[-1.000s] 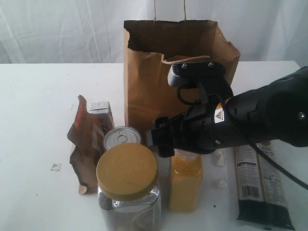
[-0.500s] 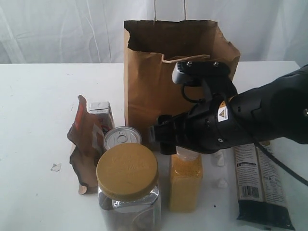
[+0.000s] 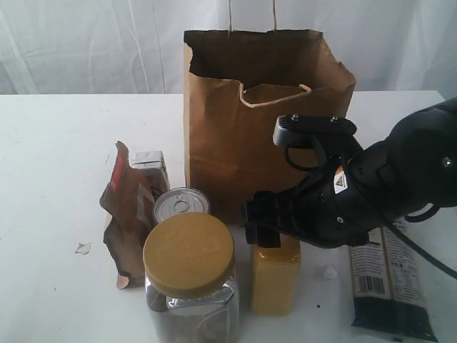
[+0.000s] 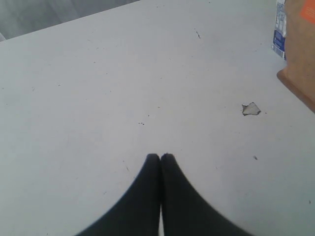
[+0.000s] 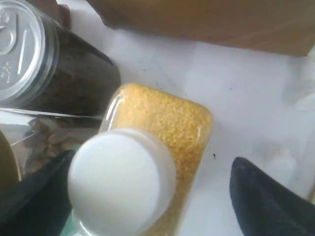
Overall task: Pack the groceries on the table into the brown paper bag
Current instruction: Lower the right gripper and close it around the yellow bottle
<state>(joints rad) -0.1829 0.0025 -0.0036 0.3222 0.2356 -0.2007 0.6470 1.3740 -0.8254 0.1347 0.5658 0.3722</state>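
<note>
The brown paper bag stands open at the back of the white table. In front stand the jar with a mustard lid, a tin can, a brown foil pouch, a small carton and the yellow bottle. A dark pasta packet lies at the right. My right gripper is open, its fingers either side of the bottle's white cap, with a gap on one side. My left gripper is shut over bare table.
A tiny pale flake lies on the table left of the pouch, and also shows as the flake in the left wrist view. A small white scrap lies between bottle and packet. White curtain hangs behind.
My right gripper has come down and a little to the right, over the yellow bottle; its body now hides the cap in the exterior view. The bag's front rim has sagged a little; nothing else moved.
</note>
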